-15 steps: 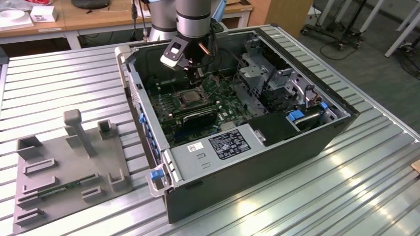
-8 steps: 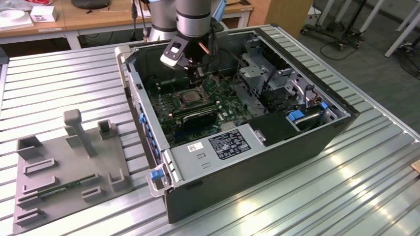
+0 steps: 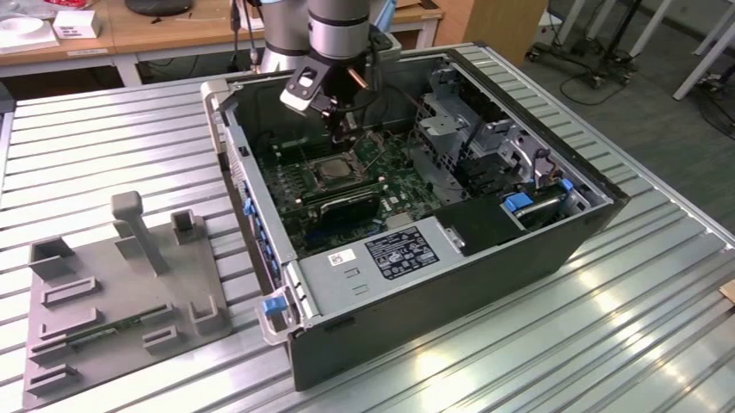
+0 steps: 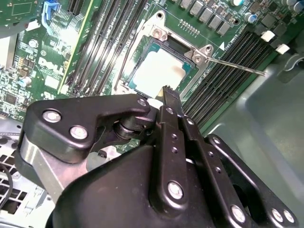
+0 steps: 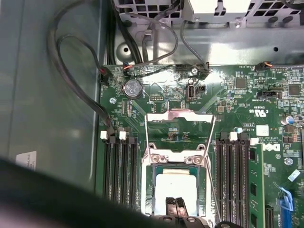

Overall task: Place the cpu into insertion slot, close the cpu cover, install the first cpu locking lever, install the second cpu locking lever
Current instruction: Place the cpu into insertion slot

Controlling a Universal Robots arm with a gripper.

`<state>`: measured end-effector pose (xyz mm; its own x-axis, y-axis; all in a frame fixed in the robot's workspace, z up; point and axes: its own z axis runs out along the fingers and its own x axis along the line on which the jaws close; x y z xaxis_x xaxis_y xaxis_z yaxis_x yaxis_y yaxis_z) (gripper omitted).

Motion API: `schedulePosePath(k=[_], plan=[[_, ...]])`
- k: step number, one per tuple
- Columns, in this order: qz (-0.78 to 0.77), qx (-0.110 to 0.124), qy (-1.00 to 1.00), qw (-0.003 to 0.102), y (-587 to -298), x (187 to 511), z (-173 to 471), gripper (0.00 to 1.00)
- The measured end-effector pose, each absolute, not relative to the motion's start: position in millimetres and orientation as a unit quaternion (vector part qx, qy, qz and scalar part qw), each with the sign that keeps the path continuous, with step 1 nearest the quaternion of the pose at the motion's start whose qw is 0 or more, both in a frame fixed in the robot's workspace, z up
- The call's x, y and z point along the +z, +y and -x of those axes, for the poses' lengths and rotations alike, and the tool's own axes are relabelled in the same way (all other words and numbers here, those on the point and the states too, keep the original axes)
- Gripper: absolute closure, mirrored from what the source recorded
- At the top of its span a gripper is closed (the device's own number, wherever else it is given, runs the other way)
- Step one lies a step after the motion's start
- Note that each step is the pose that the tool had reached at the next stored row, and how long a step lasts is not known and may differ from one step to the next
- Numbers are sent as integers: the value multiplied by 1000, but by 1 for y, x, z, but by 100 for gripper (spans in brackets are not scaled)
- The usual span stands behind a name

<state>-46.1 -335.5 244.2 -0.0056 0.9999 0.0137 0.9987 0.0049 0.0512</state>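
Hovering low inside the computer case (image 3: 483,284), my claw (image 5: 175,203) has its fingertips drawn together with nothing between them. Just beneath lies the cpu (image 5: 176,187), a pale silver square seated flat in its place on the green motherboard (image 5: 247,95). I judge it light, stiff and fragile, best held by opposite edges. Beyond it the cpu cover (image 5: 179,115), a thin silvery frame with an open middle, appears swung back on its hinge; stiff sheet metal, best moved by its free edge
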Motion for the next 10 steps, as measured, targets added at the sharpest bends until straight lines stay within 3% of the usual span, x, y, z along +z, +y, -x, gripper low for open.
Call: schedulePosePath(k=[10], plan=[[-705,23,709,13,-335,256,46,89]])
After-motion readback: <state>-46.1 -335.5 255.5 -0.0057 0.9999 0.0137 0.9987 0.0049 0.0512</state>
